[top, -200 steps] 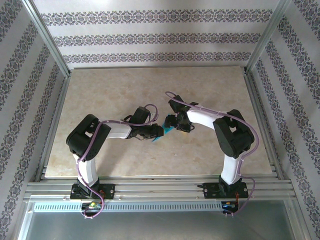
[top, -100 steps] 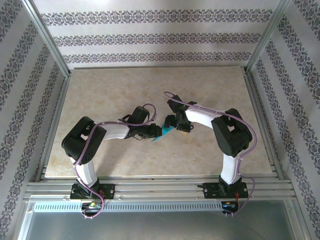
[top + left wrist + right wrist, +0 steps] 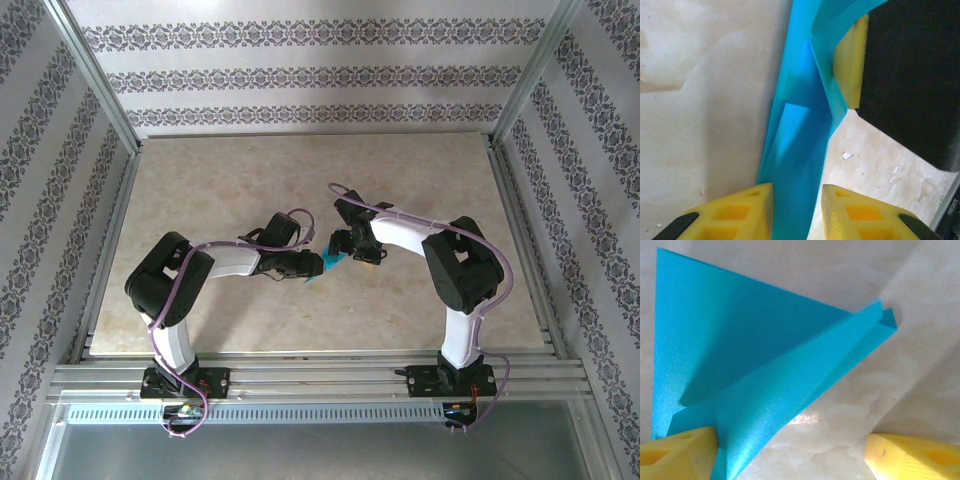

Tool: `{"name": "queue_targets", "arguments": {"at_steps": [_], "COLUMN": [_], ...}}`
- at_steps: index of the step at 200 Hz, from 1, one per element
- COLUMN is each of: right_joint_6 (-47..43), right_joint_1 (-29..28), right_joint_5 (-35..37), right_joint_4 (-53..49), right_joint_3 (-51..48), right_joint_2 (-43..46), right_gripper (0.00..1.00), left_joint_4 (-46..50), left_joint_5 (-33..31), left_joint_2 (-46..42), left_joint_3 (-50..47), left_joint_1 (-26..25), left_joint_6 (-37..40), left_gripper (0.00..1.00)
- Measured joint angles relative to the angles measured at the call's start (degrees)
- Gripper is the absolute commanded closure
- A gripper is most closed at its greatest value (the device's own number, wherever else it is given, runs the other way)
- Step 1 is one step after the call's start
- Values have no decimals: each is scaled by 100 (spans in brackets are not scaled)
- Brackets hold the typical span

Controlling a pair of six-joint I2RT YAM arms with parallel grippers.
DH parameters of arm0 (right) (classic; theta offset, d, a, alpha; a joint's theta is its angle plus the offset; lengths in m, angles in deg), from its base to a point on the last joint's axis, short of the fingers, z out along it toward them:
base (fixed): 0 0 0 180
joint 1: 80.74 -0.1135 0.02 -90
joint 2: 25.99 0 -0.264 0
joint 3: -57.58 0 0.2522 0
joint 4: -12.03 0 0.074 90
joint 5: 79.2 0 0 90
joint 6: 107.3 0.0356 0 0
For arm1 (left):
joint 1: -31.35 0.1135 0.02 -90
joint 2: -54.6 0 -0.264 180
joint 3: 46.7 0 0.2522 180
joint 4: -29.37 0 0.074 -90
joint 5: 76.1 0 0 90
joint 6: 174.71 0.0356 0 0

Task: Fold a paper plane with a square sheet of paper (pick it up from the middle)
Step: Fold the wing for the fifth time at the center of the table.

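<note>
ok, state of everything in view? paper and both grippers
paper: folded into overlapping layers with a pointed tip, not lying flat.
left gripper: open, fingers either side of the paper, with a gap at one finger.
right gripper: wide open, one finger against the paper, the other well clear of it.

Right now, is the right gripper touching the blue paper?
Touching. The right wrist view shows the blue paper lying against one finger of the right gripper; the other finger stands clear.
</note>
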Motion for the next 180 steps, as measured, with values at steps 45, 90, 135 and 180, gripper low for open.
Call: {"name": "queue_targets", "arguments": {"at_steps": [45,90,135,180], "right_joint_6": [2,2,2,7], "right_joint_1": [0,0,2,2], "right_joint_5": [15,20,17,17], "right_joint_4": [-4,-11,-11,-11], "right_joint_3": [0,0,0,0], "right_joint_2": [-7,-11,-17,-17], "right_gripper": [14,14,14,14], "left_joint_4": [138,173,170,179], "left_joint_5": [-107,-105,-107,-114], "left_joint_2": [4,2,-57,-55], "left_joint_3": [105,179,179,179], "left_joint_1": [-2,-4,-4,-50], "left_joint_6": [138,149,151,334], "left_gripper": [72,72,72,72]}}
